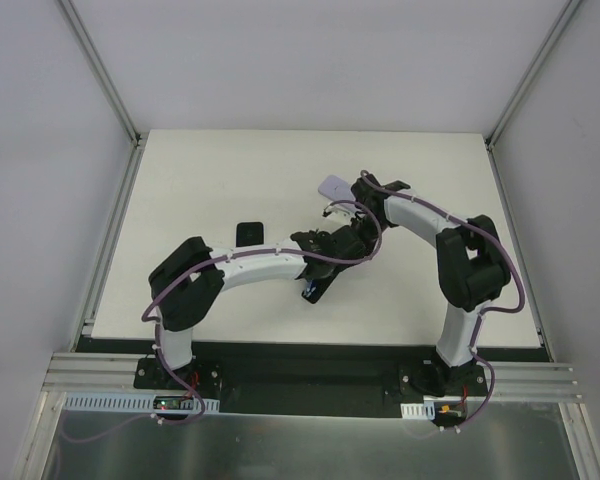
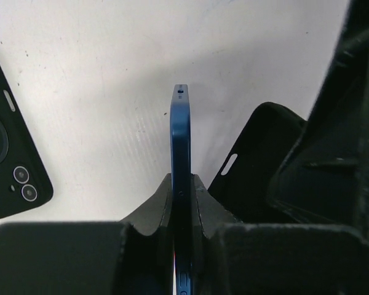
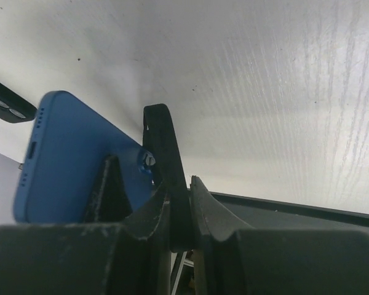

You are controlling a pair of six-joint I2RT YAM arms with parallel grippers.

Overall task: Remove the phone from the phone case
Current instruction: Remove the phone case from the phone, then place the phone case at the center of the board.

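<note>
Left wrist view shows the left fingers (image 2: 152, 212) clenched on the blue phone (image 2: 179, 147), which stands edge-on at the centre of the frame above the table (image 2: 111, 67). Just right of it is the empty black phone case (image 2: 258, 153), with a gap between them. Right wrist view shows the right fingers (image 3: 212, 206) clamped on that case's edge. A second black cased phone (image 2: 9, 160) lies flat at the left edge.
</note>
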